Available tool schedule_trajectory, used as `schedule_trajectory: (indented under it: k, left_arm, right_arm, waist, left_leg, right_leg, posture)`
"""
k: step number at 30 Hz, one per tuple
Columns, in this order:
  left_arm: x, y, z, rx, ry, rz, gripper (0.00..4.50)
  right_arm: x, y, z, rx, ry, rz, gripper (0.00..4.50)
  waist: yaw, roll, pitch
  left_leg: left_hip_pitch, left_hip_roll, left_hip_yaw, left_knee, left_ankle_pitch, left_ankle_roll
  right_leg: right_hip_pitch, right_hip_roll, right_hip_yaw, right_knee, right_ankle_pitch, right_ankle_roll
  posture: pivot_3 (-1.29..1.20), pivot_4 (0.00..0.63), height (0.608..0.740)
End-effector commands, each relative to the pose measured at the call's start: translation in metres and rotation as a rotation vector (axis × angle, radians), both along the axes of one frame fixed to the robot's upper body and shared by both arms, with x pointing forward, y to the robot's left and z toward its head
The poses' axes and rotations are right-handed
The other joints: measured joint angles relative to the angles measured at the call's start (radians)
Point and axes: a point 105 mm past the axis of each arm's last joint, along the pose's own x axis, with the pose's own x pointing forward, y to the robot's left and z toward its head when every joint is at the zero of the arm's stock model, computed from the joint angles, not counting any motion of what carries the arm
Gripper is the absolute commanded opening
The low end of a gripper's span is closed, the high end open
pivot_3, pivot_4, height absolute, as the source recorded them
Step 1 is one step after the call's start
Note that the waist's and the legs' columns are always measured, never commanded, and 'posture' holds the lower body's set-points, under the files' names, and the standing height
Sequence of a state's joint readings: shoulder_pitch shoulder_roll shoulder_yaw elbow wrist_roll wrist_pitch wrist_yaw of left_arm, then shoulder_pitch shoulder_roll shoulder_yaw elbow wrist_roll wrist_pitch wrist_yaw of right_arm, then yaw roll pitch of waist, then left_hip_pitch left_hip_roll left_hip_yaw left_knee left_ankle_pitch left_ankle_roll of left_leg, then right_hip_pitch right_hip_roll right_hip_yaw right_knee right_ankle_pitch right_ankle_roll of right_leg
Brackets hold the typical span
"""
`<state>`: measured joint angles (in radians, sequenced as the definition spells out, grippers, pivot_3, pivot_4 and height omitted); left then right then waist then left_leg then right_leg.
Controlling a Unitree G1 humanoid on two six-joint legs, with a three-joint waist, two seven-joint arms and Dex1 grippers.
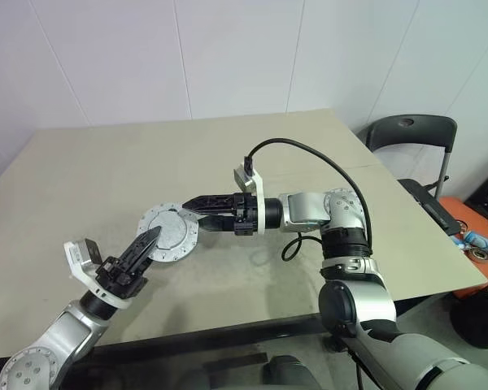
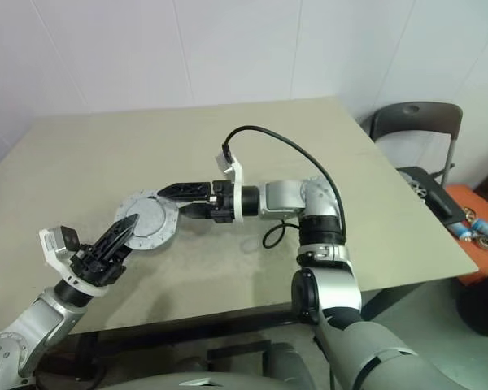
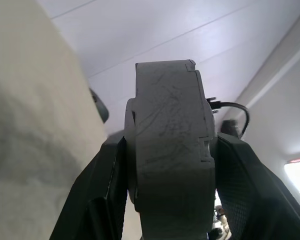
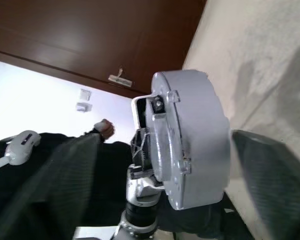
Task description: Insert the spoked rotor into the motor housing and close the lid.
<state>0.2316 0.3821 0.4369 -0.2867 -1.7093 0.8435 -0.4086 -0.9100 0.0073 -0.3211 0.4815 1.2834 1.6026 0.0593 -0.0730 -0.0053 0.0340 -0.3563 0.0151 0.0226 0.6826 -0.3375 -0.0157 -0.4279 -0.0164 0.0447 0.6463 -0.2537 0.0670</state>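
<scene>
Seemingly closed, the motor housing is held well above the beige surface, its grey lid facing up; any rotor inside is hidden. Left end effector pinches the housing's near edge, its black fingers pressed on both flat faces. Right end effector stands spread at the far rim, one finger above and one below. A black chair stands beyond the surface's right edge.

A plain beige table — bare beneath the closed motor housing held well above it.
</scene>
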Motion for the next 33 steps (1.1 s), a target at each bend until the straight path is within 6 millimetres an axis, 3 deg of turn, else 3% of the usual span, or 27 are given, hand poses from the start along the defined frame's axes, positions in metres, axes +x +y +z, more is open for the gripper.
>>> schedule_trajectory:
  k: [1, 4, 9, 16, 26, 33]
  left_arm:
    - [-0.001, 0.011, 0.021, 0.01, -0.088, 0.05, 2.14]
    - [0.004, 0.025, 0.022, 0.024, -0.081, 0.137, 2.14]
    - [0.026, 0.061, 0.011, 0.062, 0.01, 0.377, 2.14]
    - [0.048, 0.083, -0.008, 0.075, 0.173, 0.539, 2.13]
    - [0.062, 0.117, -0.029, 0.024, 0.388, 0.7, 2.13]
    - [0.061, 0.122, -0.036, 0.009, 0.458, 0.722, 2.13]
  right_arm:
    - [0.01, -0.01, 0.007, -0.06, -0.117, -0.069, 4.5]
    - [0.015, -0.017, 0.006, -0.136, -0.243, -0.102, 4.5]
    - [0.028, -0.029, -0.006, -0.296, -0.69, -0.14, 4.5]
    - [0.022, -0.033, -0.016, -0.312, -0.964, -0.028, 4.5]
    - [0.022, -0.04, -0.029, -0.336, -1.12, 0.006, 4.5]
    - [0.023, -0.041, -0.028, -0.339, -1.128, 0.003, 4.5]
  waist:
    - [0.002, 0.0, 0.0]
    - [0.002, 0.0, 0.0]
    - [-0.001, 0.0, 0.001]
    - [0.005, -0.007, 0.004]
    - [0.025, -0.01, 0.005]
    - [0.034, -0.01, 0.004]
  left_leg:
    - [0.0, 0.0, 0.0, 0.0, 0.0, 0.0]
    - [-0.001, 0.0, 0.0, 0.0, 0.0, 0.0]
    - [0.0, 0.0, 0.0, 0.0, 0.0, 0.0]
    - [-0.001, 0.0, 0.0, 0.0, 0.0, 0.0]
    - [-0.001, 0.0, 0.0, 0.0, 0.0, 0.0]
    - [-0.001, -0.001, 0.0, 0.0, 0.0, 0.0]
  right_leg:
    - [0.0, 0.0, 0.0, 0.0, 0.0, 0.0]
    - [0.0, 0.0, 0.0, -0.001, 0.0, 0.0]
    - [0.0, 0.0, 0.0, -0.001, 0.0, 0.0]
    - [0.0, 0.0, 0.001, -0.002, 0.0, 0.001]
    - [-0.001, -0.002, 0.001, -0.001, 0.0, 0.0]
    - [-0.001, -0.005, 0.0, -0.001, 0.0, 0.0]
  posture:
    - [0.0, 0.0, 0.74]
    - [0.0, 0.0, 0.74]
    - [0.0, 0.0, 0.74]
    - [0.0, 0.0, 0.74]
    - [0.0, 0.0, 0.74]
    - [0.0, 0.0, 0.74]
